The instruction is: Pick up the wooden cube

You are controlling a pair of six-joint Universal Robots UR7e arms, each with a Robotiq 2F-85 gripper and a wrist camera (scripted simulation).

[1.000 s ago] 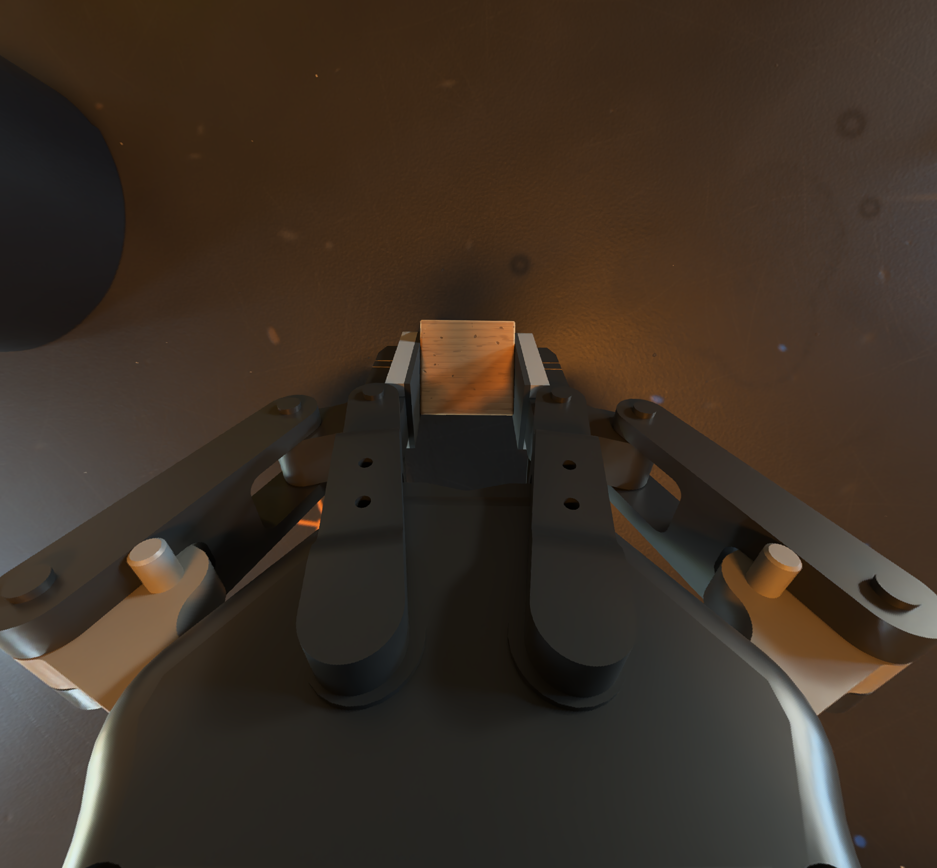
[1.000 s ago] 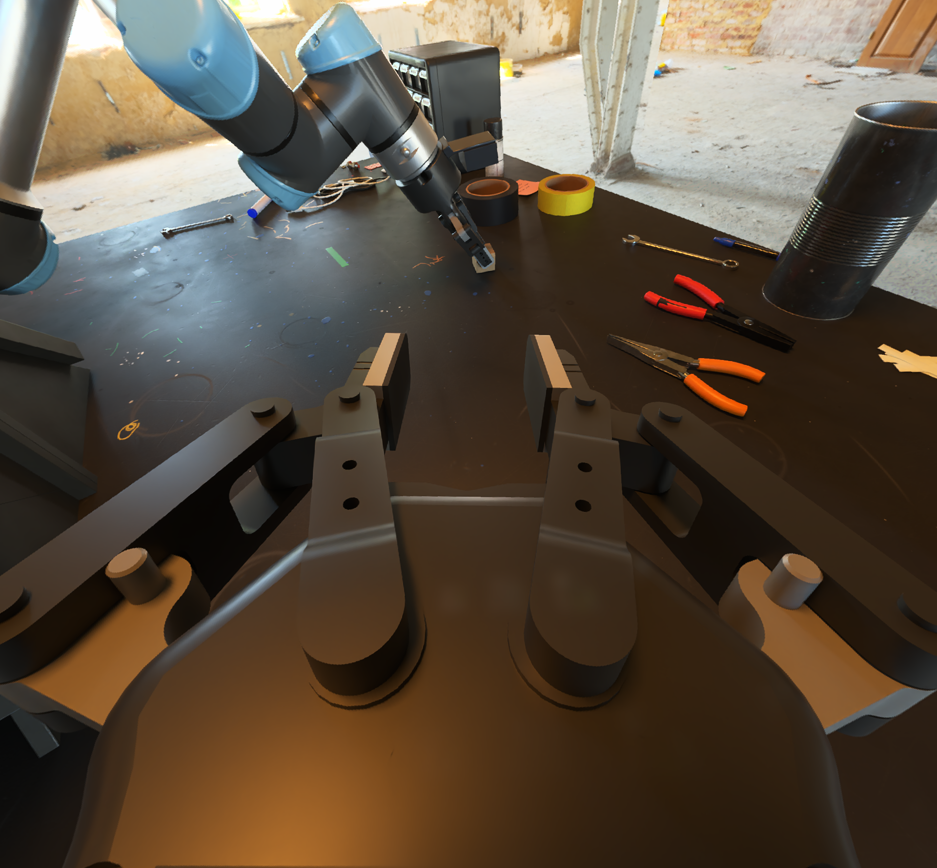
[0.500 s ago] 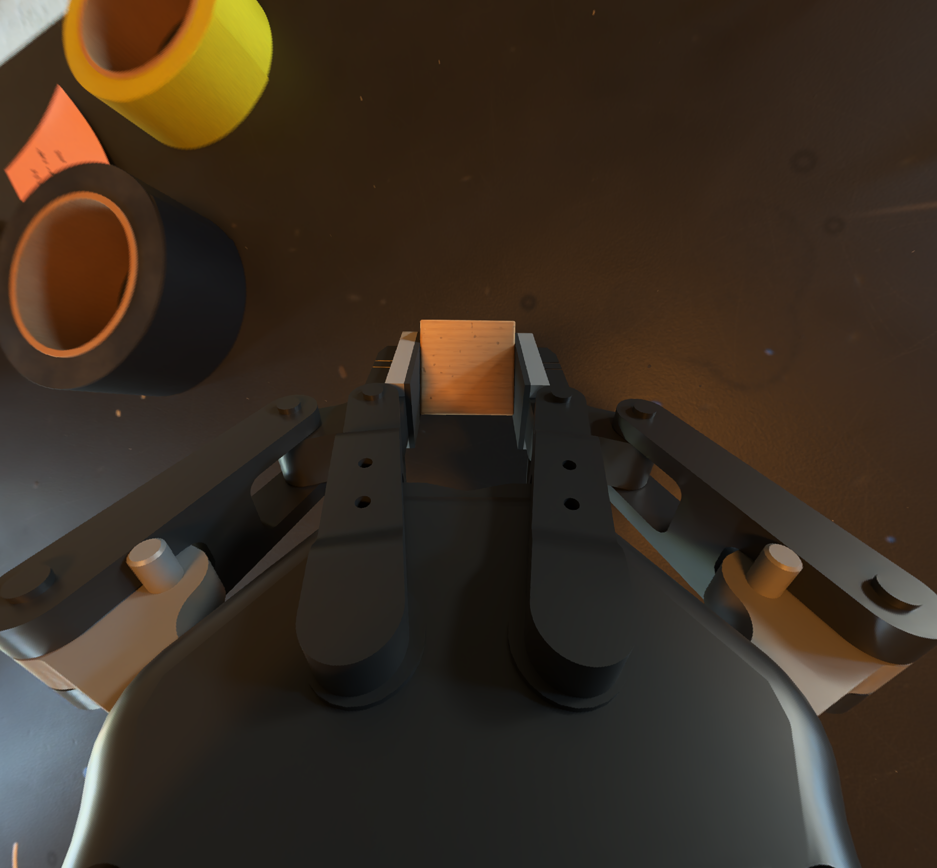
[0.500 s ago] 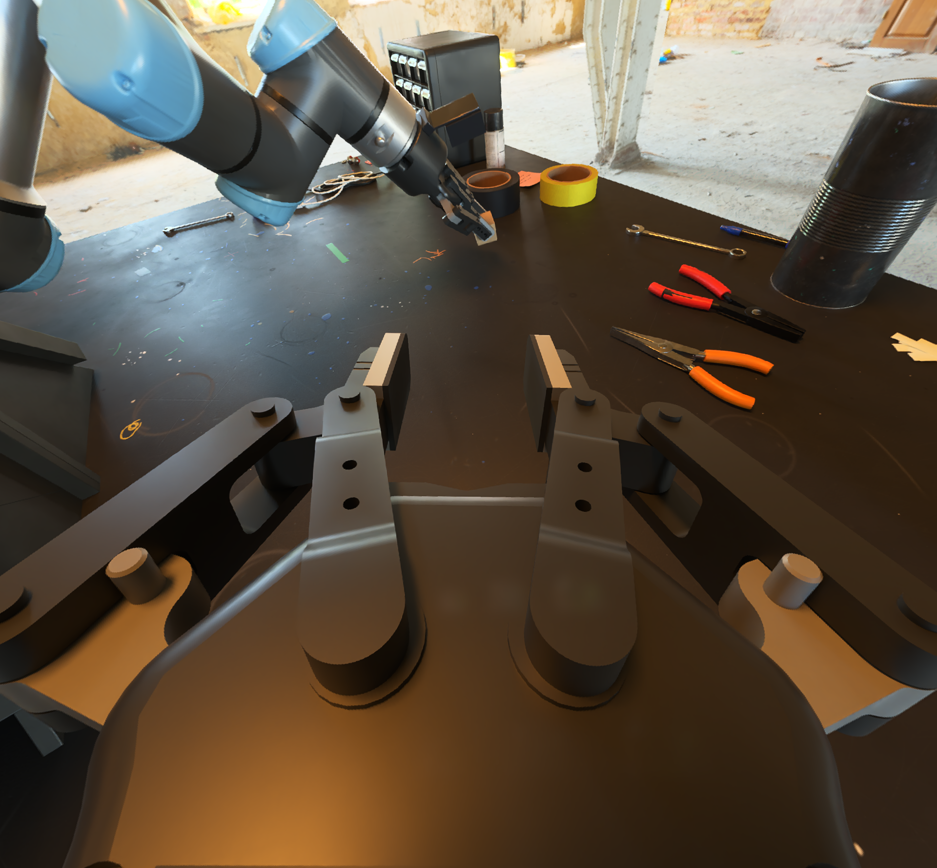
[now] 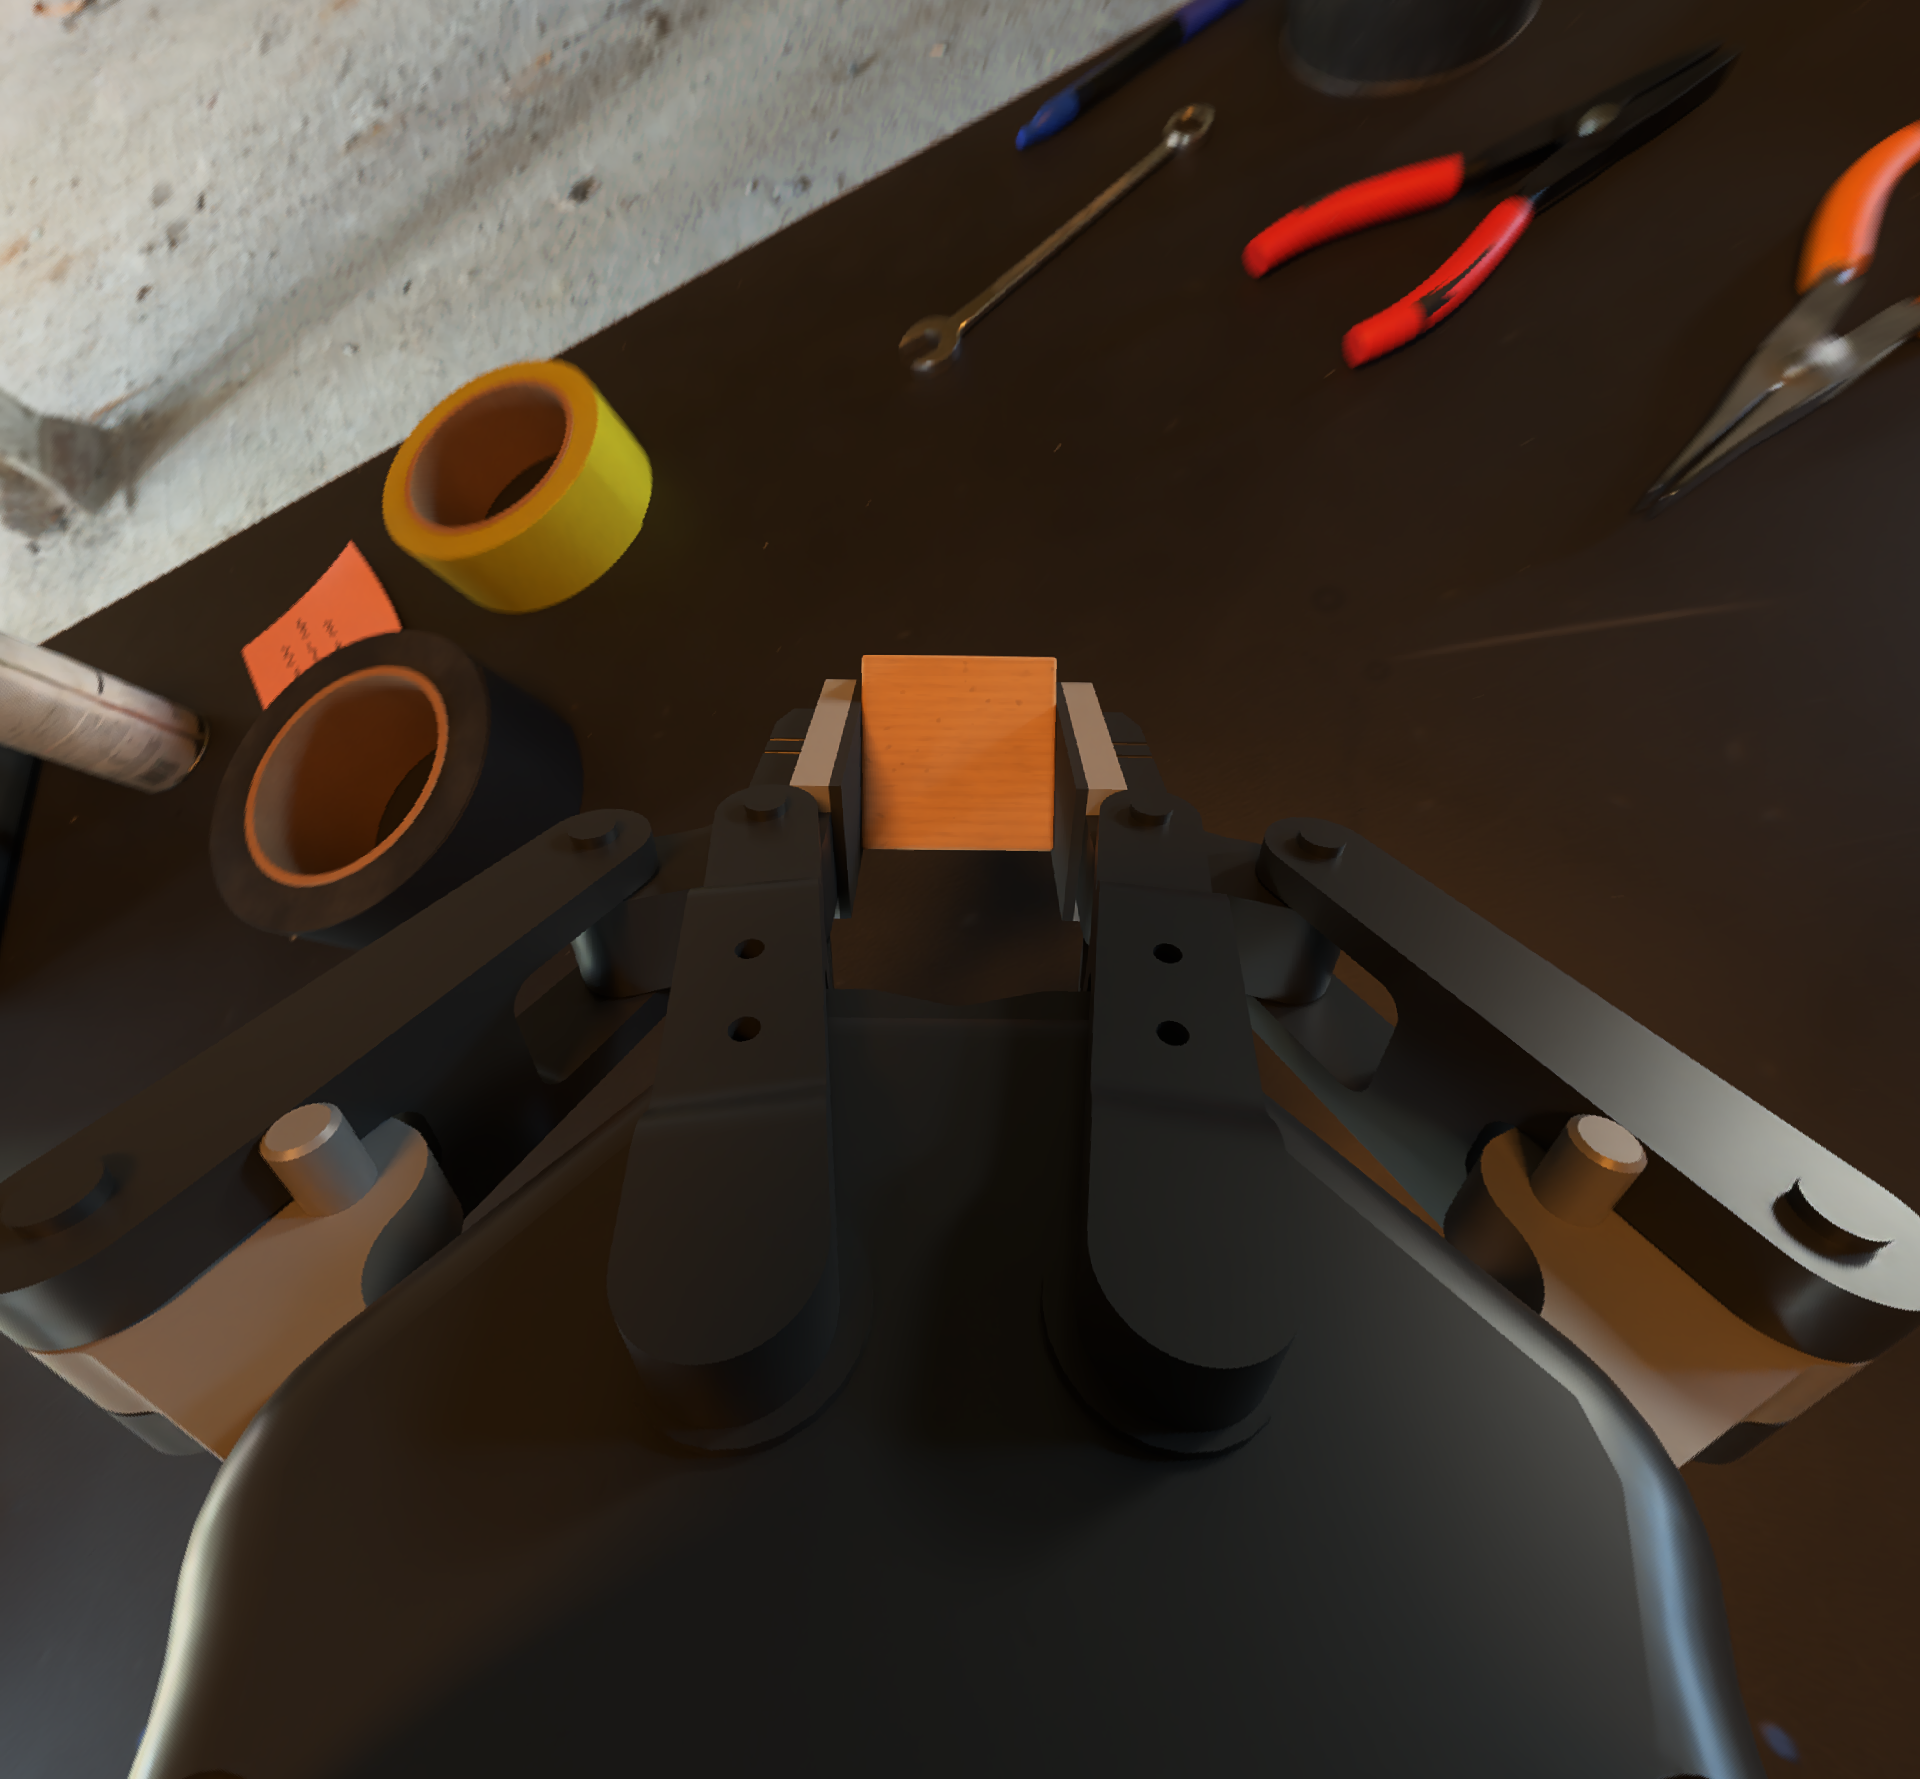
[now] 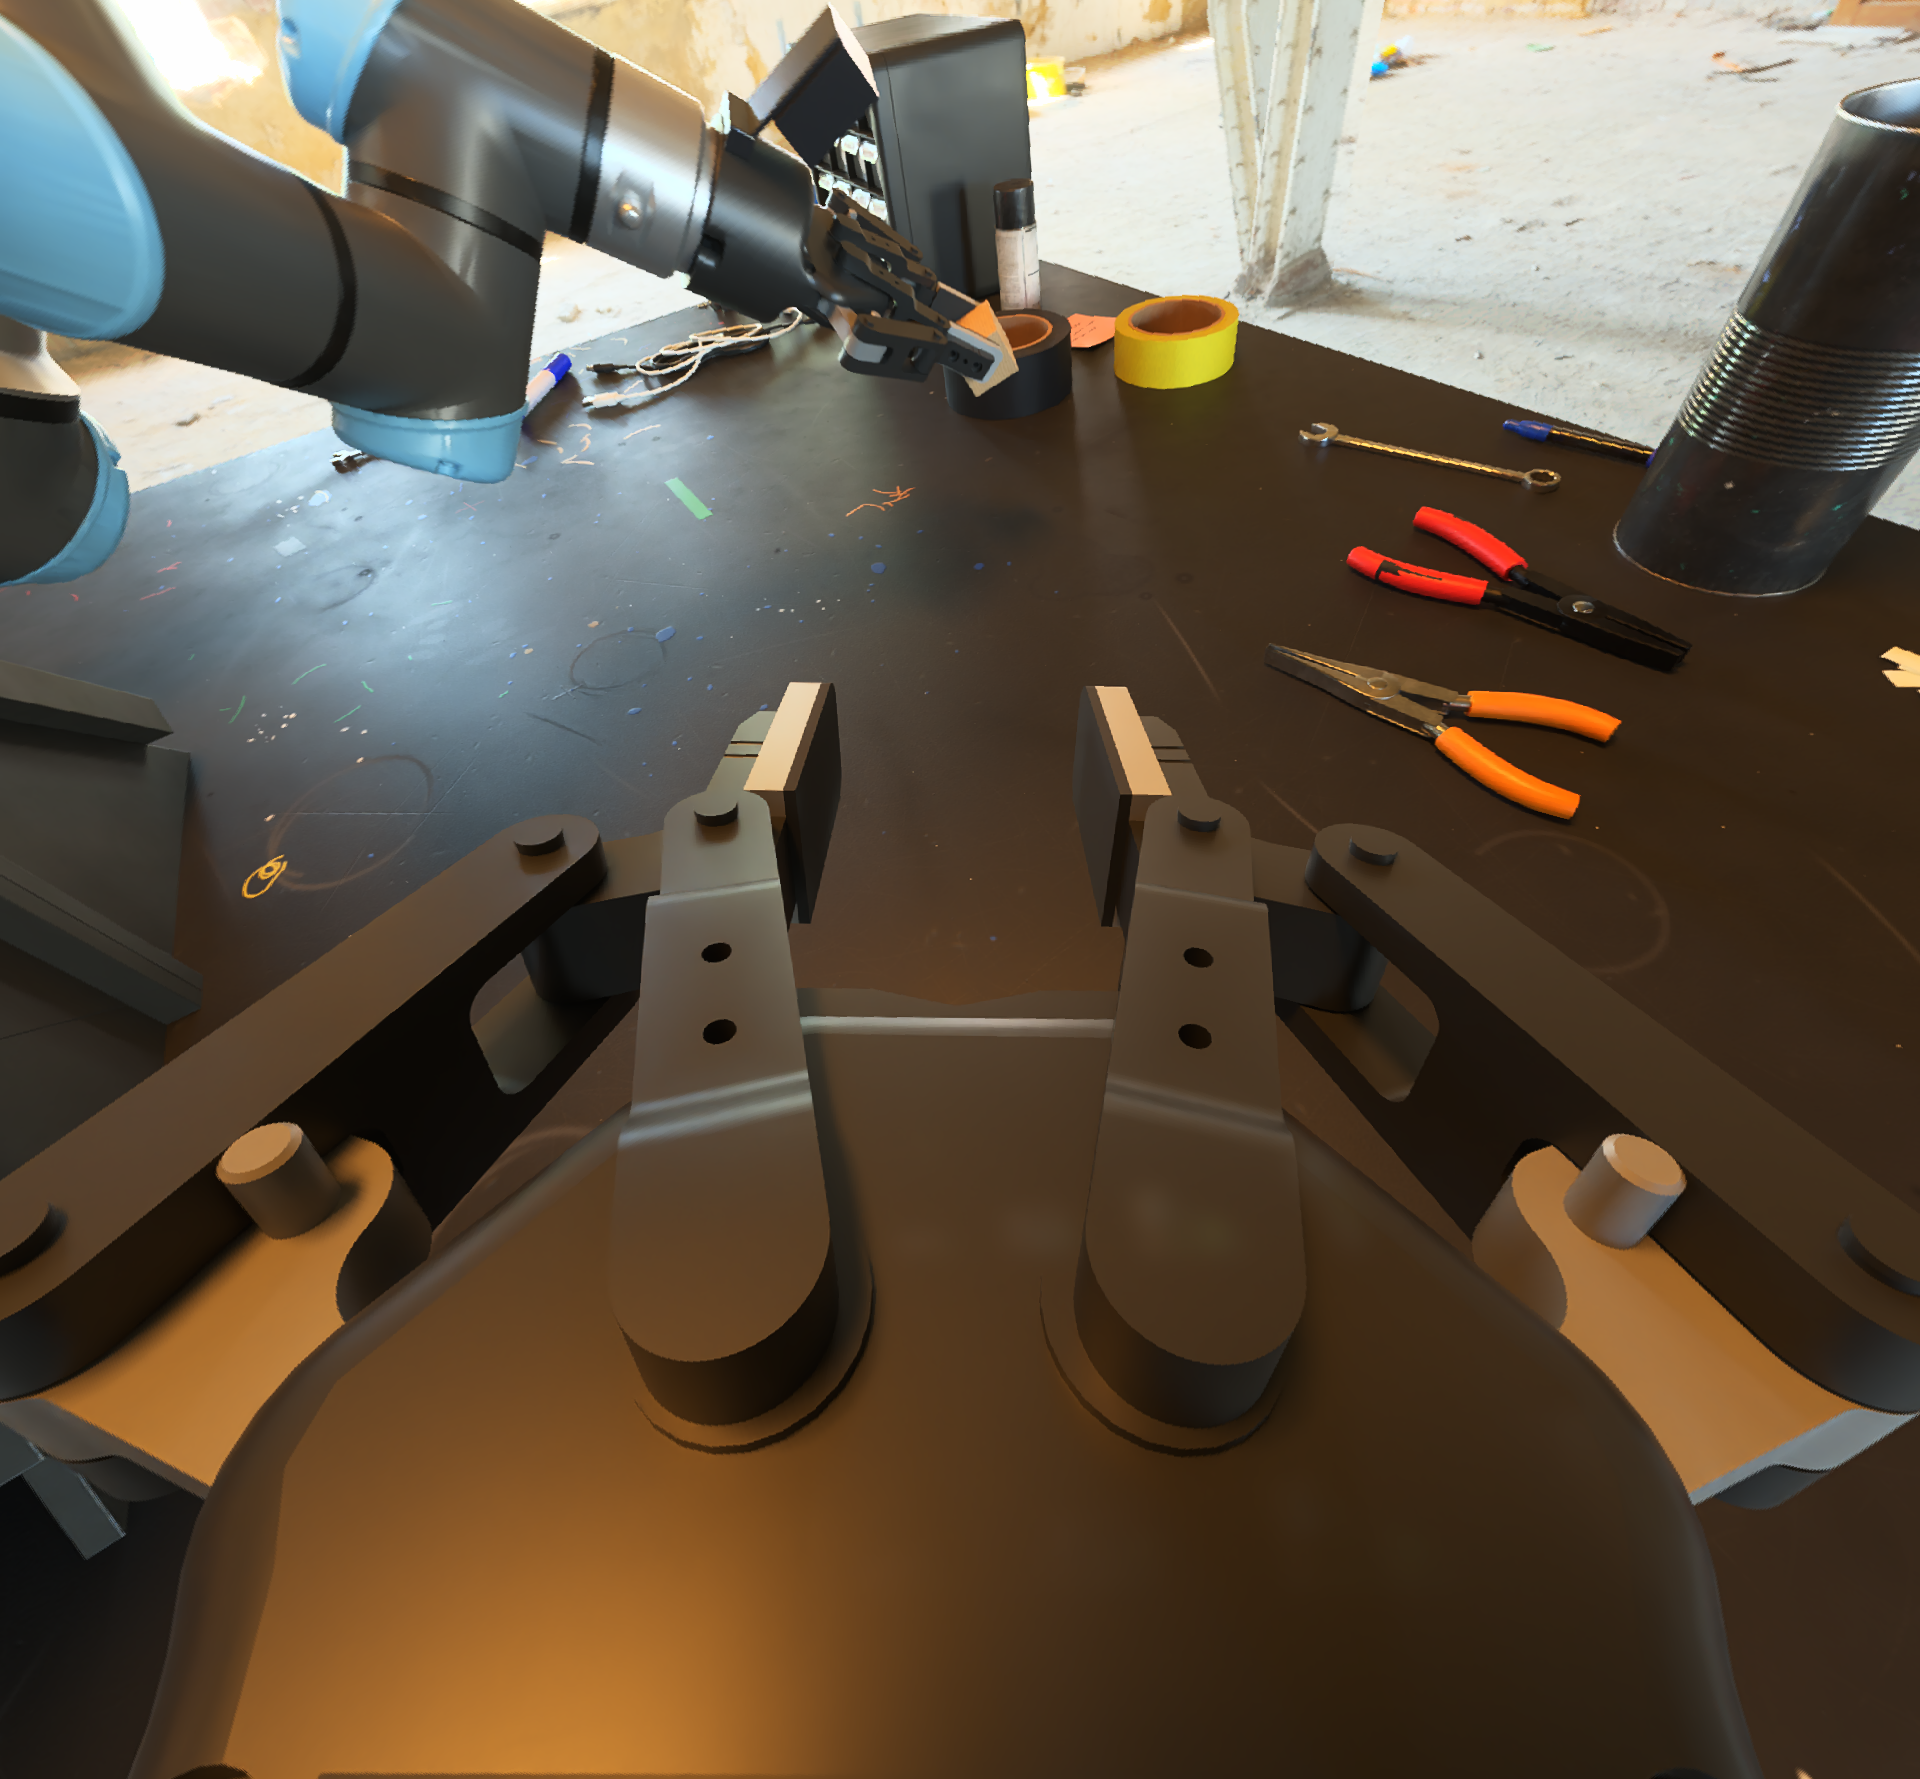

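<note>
My left gripper (image 5: 958, 742) is shut on the wooden cube (image 5: 958, 753), a small orange-brown block held between both pads, well above the dark table (image 5: 1247, 586). In the right wrist view the left gripper (image 6: 982, 347) holds the cube (image 6: 977, 319) in the air in front of the black tape roll. My right gripper (image 6: 956, 773) is open and empty, hovering over the table's near middle.
A yellow tape roll (image 5: 520, 482) and a black tape roll (image 5: 364, 784) lie at the left by an orange note (image 5: 317, 623). A wrench (image 5: 1049, 243), red-handled pliers (image 5: 1455, 223), orange-handled pliers (image 6: 1455, 721), a blue pen (image 5: 1132, 56) and a dark pipe (image 6: 1797, 379) lie at the right. The table edge runs beyond the tape rolls.
The left gripper has risen with the cube clamped in it, so more of the table and the floor show. The right gripper has stayed open and moved a little.
</note>
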